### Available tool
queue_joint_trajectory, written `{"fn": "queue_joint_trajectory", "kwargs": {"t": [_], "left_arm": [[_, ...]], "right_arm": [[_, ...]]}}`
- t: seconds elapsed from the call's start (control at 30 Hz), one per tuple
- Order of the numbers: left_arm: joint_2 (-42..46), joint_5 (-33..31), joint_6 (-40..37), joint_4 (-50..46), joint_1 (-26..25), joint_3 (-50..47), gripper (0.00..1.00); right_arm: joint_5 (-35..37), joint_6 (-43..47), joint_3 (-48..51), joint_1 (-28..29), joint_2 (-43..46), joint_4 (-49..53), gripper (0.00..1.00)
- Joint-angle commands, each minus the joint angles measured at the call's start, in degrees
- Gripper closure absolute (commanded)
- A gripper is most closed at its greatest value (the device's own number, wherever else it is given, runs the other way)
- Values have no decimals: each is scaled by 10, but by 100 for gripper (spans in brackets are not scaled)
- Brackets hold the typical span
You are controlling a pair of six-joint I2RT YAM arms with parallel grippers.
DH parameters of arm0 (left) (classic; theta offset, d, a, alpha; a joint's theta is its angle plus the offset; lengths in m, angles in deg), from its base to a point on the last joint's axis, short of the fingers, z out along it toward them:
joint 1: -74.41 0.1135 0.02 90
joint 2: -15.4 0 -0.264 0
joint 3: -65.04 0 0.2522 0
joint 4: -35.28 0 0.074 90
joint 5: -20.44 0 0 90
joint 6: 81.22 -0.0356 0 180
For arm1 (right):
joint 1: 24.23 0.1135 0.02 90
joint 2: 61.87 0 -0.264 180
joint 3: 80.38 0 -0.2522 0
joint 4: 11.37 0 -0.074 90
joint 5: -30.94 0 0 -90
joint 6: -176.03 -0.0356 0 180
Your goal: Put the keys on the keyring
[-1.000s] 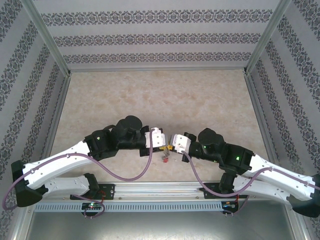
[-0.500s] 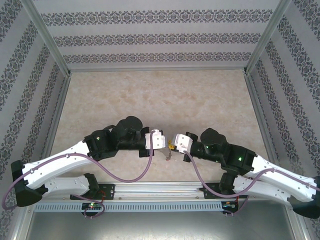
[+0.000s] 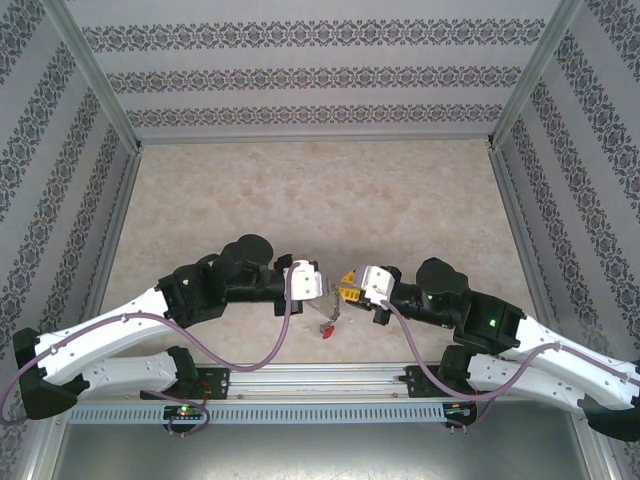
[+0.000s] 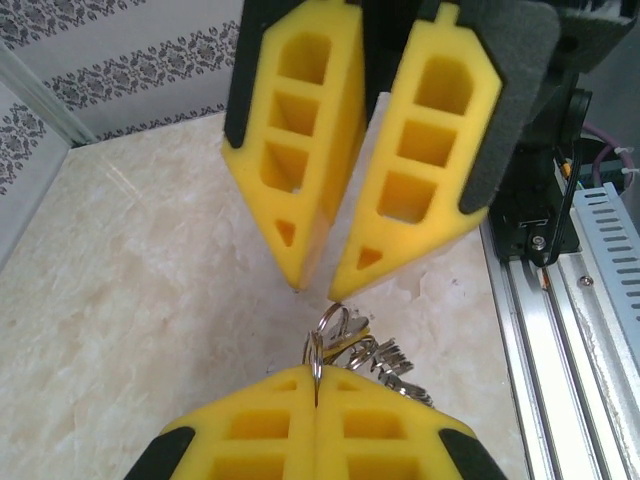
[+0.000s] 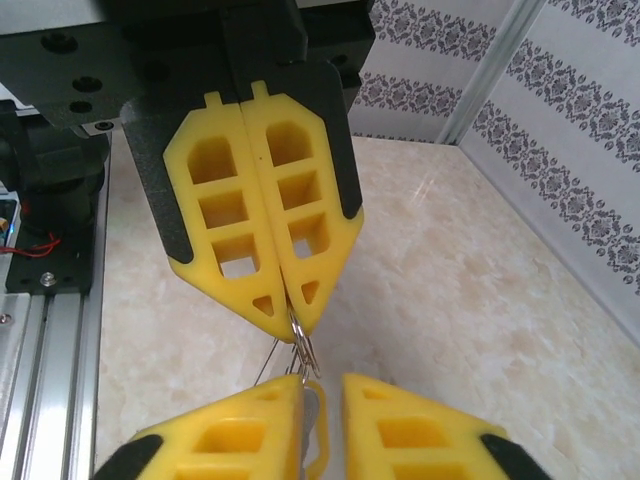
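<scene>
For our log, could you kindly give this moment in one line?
left jaws: shut on keyring | right jaws: apart, nothing between | keys: hanging from keyring

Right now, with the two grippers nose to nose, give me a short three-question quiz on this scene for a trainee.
1. True or false: the left gripper is shut on the keyring.
2. Pick one. The right gripper's jaws stand: A) pressed shut, B) slightly apart, C) spread wide.
3. Fill in: in the top view, the key showing below the two grippers has a ___ head.

Key: 1 true; 2 B; 3 red.
</scene>
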Motion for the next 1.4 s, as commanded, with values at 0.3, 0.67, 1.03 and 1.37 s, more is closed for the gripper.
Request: {"fn": "queue_joint_trajectory", "kwargs": {"t": [0.3, 0.67, 1.03, 1.37], "left_arm": [[18, 9, 2, 40, -3, -12, 100], [20, 23, -8, 53, -3, -19, 100], [23, 18, -9, 53, -3, -21, 100], [25, 13, -13, 50, -3, -21, 100]], "right_arm": [[-13, -20, -3, 1, -18, -7, 70], [-28, -37, -4, -19, -10, 5, 92], [-62, -54, -8, -34, -20, 8, 78], [-111, -102, 0, -73, 13, -16, 71]]}}
